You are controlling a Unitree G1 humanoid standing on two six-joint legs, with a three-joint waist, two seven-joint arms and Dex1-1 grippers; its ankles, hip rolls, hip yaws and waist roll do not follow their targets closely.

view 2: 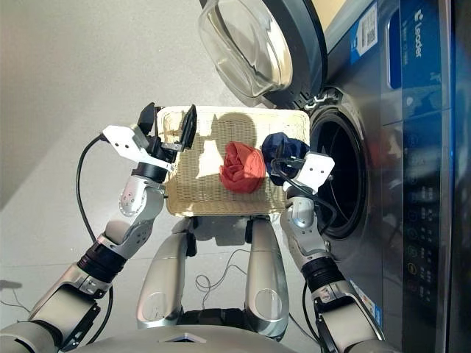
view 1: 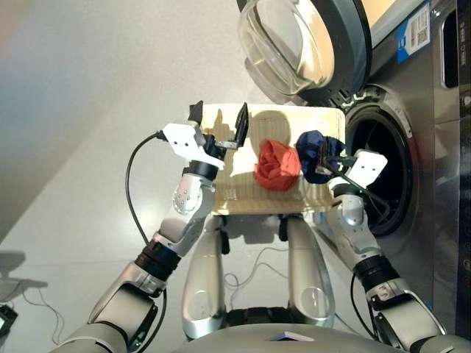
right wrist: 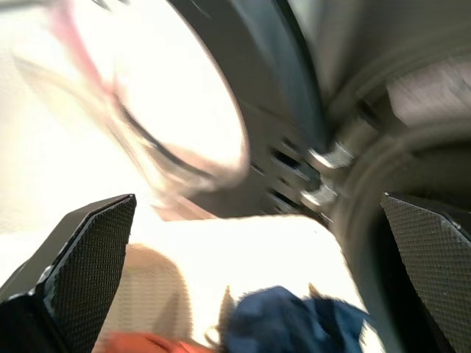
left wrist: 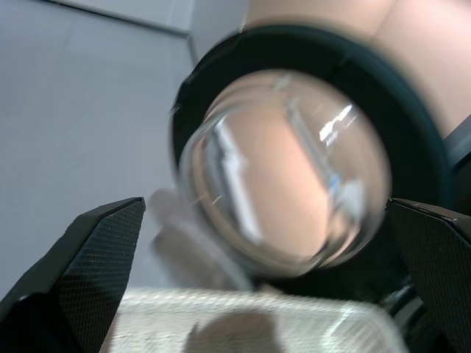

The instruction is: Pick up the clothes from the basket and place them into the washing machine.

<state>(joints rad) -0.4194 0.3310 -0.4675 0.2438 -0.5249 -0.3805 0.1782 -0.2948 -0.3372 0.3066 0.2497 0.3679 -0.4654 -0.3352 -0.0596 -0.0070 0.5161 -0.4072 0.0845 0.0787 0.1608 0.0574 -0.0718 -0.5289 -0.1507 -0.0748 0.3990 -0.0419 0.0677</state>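
2 bundles in basket (view 2: 199,198); dark blue bundle (view 2: 283,147) beside right gripper (view 2: 283,163); both grippers' fingers apart.

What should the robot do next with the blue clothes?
Probably lower the open right gripper onto the dark blue bundle and close on it. The fingers sit spread above it, nothing held, and the washing machine door is open right beside the basket.
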